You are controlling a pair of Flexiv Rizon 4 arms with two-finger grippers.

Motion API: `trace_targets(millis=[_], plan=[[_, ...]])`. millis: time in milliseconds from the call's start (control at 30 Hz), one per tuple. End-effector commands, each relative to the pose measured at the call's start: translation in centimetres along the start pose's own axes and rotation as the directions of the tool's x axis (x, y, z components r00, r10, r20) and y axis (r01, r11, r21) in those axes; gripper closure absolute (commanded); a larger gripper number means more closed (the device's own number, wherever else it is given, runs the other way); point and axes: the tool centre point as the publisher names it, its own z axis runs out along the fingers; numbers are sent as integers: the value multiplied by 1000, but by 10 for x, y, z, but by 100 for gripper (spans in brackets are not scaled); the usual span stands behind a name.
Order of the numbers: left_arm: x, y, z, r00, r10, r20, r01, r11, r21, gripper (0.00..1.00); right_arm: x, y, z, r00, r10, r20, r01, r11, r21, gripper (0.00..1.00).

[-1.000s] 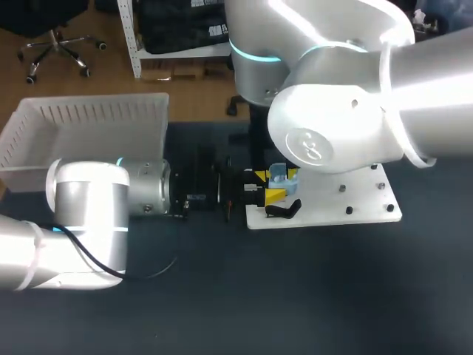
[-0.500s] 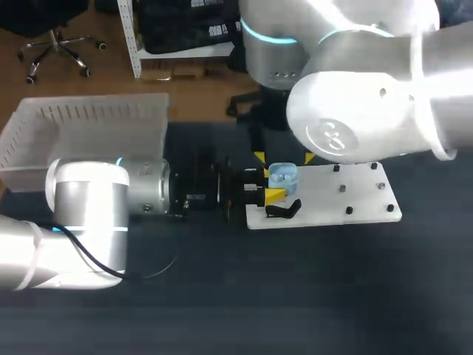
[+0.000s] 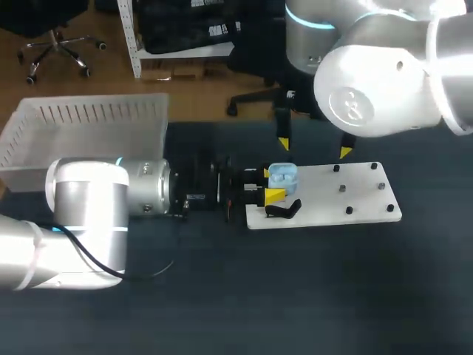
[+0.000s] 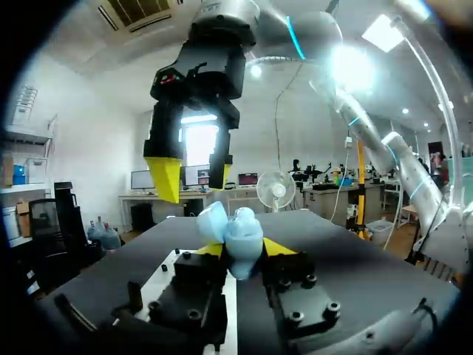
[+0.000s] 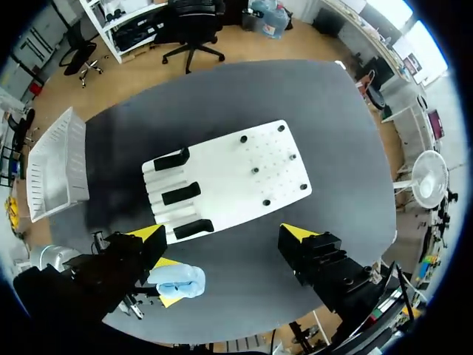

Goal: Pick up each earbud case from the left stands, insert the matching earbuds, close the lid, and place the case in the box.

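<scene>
1 blue earbud case (image 4: 235, 229), clamped between tips of left pincer (image 4: 244, 249)

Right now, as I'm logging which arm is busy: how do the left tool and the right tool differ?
The left tool is shut on the blue earbud case; the right tool is open and empty. The left tool lies low and level over the table, at the white board's edge; the right tool hangs high, pointing down. Both have yellow tips.
</scene>
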Motion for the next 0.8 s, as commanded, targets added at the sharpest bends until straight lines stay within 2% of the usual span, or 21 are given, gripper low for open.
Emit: trace_targets(millis=[33,233,433,567,733,800], plan=[[0,-2,0,1000,3,2,-3,1000,-8,100,-2,5,13,999,-9,-50,10,1000,18,0],[0,-2,0,1000,3,2,-3,1000,-8,100,14,-1,25,996,-22,-91,26,999,42,0],[0,-2,0,1000,3,2,-3,1000,-8,100,37,-11,21,994,-30,-105,35,998,42,0],[0,-2,0,1000,3,2,-3,1000,-8,100,44,-14,17,992,-39,-116,43,999,29,0],[0,-2,0,1000,3,2,-3,1000,-8,100,48,-15,13,995,-41,-95,43,999,22,0],[0,-2,0,1000,3,2,-3,1000,-8,100,45,-19,7,999,-10,-44,12,999,34,0]])
